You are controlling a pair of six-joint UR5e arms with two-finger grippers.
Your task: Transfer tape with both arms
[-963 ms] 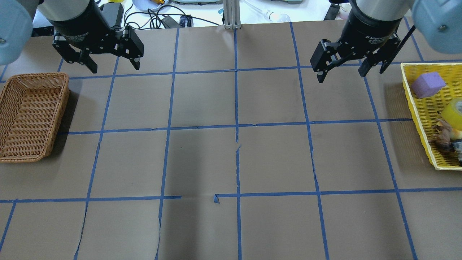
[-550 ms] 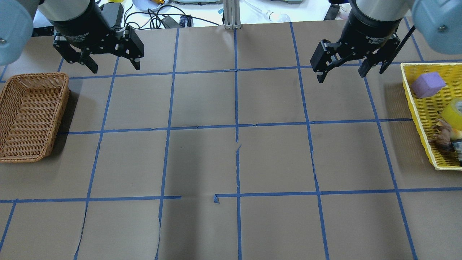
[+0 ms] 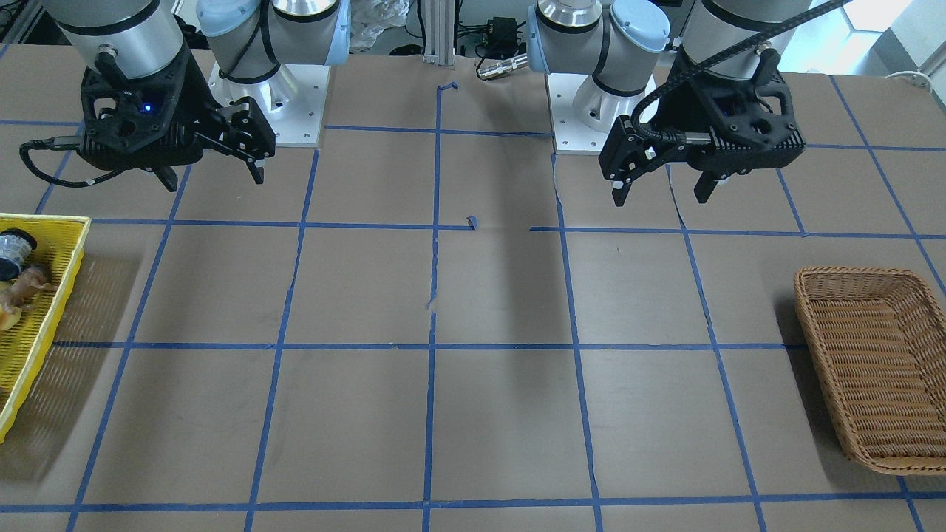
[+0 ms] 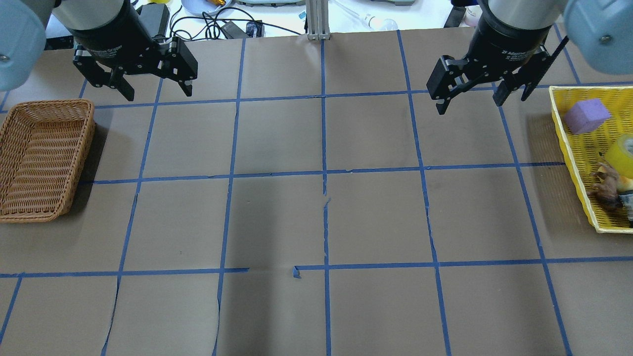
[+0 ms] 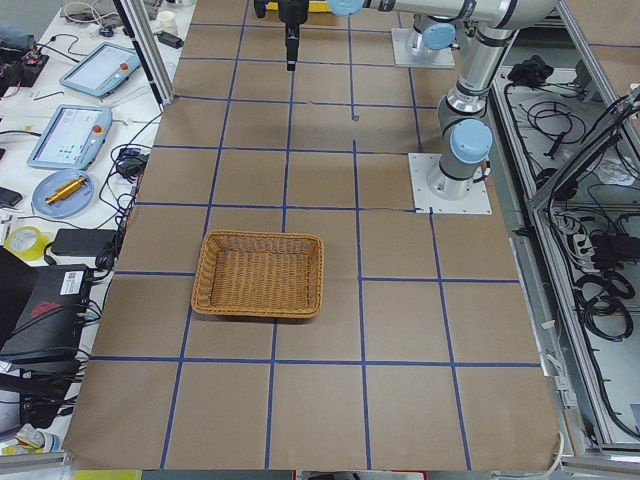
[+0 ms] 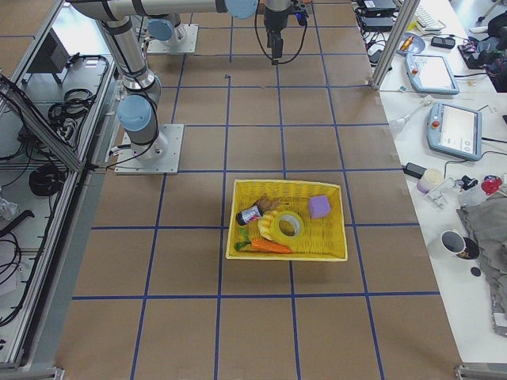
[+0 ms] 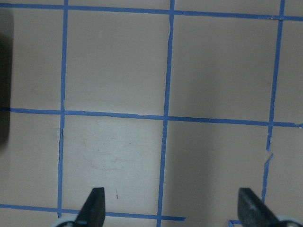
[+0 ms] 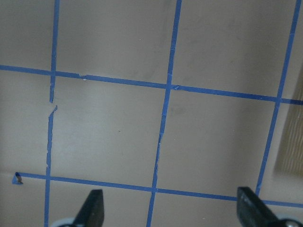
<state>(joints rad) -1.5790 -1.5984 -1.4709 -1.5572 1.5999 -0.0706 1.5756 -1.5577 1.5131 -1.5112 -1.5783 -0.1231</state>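
Observation:
The yellow tape roll (image 4: 624, 154) lies in the yellow tray (image 4: 568, 148) at the table's right edge. It also shows in the exterior right view (image 6: 287, 226), among other items. It is out of view in the front-facing view. My right gripper (image 4: 470, 105) is open and empty, high over the table, left of the tray and apart from it; it also shows in the front-facing view (image 3: 214, 179) and its wrist view (image 8: 171, 196). My left gripper (image 4: 158, 93) is open and empty, high over the table's left side (image 3: 660, 198), and its wrist view (image 7: 171, 198) shows only table.
A wicker basket (image 4: 89, 143) stands at the table's left edge (image 3: 813, 310). The tray (image 6: 238, 229) also holds a purple block (image 4: 587, 115), an orange carrot (image 6: 265, 246) and a dark spool (image 3: 13, 247). Blue tape lines grid the brown table.
My right gripper has not moved. The left gripper and the objects have not moved.

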